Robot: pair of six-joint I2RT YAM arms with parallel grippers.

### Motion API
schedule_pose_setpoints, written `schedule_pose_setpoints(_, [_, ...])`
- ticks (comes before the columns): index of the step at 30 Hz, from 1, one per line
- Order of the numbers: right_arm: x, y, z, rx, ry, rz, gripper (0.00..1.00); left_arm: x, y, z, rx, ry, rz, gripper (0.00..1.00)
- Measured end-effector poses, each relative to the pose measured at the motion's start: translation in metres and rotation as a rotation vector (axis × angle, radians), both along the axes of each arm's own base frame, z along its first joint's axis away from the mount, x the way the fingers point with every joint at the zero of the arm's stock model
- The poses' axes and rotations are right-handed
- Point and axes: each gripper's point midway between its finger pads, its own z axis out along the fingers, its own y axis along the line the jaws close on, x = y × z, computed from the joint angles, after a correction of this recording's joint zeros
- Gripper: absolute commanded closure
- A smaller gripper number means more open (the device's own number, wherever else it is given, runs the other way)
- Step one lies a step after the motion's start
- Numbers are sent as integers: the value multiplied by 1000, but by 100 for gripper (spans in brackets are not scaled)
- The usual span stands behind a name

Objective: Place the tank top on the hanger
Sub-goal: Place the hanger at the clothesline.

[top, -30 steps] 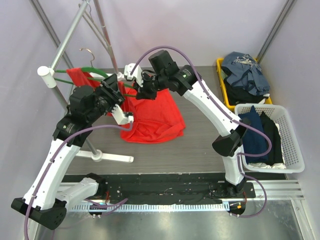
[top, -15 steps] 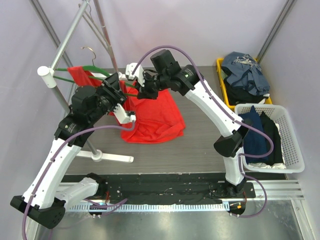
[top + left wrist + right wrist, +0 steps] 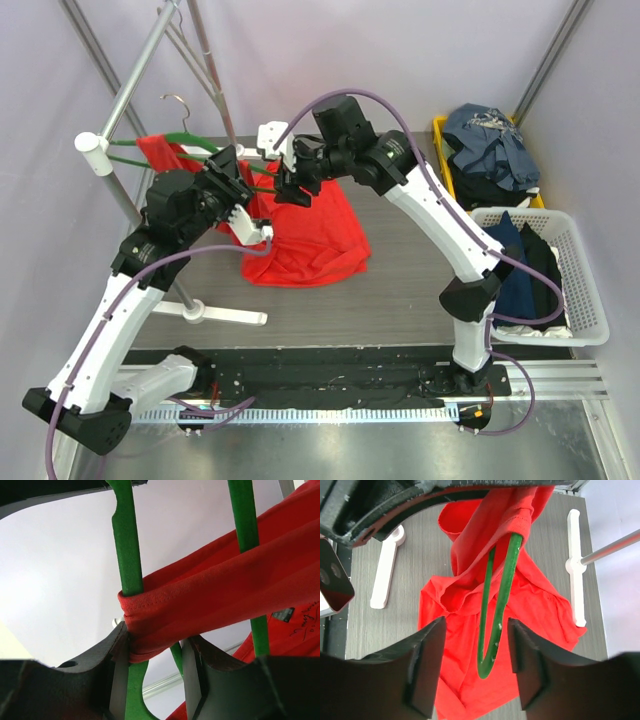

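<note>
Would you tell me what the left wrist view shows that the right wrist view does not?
Only left wrist: the tank top strap looped round a hanger bar, held in the left gripper, plus a dark label. Only right wrist: the hanger's rounded end between the fingers of the open right gripper, and the rack's white feet on the table. Both: red tank top on green hanger.

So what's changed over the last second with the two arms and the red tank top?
The right gripper opened and let go. The end of the hanger now sits free inside it, and that arm eased slightly upward. Unchanged: the left gripper clamps the hanger with the tank top strap over it, and the fabric trails on the table.
</note>
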Motion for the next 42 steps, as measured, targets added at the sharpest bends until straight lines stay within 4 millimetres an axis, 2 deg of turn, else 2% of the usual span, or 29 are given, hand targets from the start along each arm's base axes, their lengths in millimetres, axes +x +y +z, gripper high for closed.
schedule_pose_setpoints(4, [1, -3, -1, -5, -8, -9, 15, 3, 0, -1, -8, 17, 7, 100])
schedule_pose_setpoints(7, [1, -7, -6, -26, -15, -21, 5, 8, -2, 6, -21, 22, 12, 100])
schedule_pose_setpoints(10, [1, -14, -11, -48, -21, -37, 0, 11, -3, 13, -31, 14, 14, 100])
schedule_pose_setpoints(17, [-5, -44, -8, -76, -48, -95, 0, 22, 4, 23, -40, 11, 44, 100])
schedule_pose_setpoints(21, [-8, -65, 5, -63, -73, -128, 0, 31, 10, 25, -53, 25, 73, 100])
schedule_pose_setpoints(29, [-14, -104, 25, -30, -110, -187, 0, 42, 34, 46, -94, 4, 142, 100])
schedule_pose_setpoints(34, [-15, -118, 18, -40, -100, -209, 0, 48, 53, 45, -99, 13, 185, 100])
schedule_pose_setpoints(42, [-14, -126, 2, -67, -71, -224, 0, 61, 70, 28, -98, 68, 233, 100])
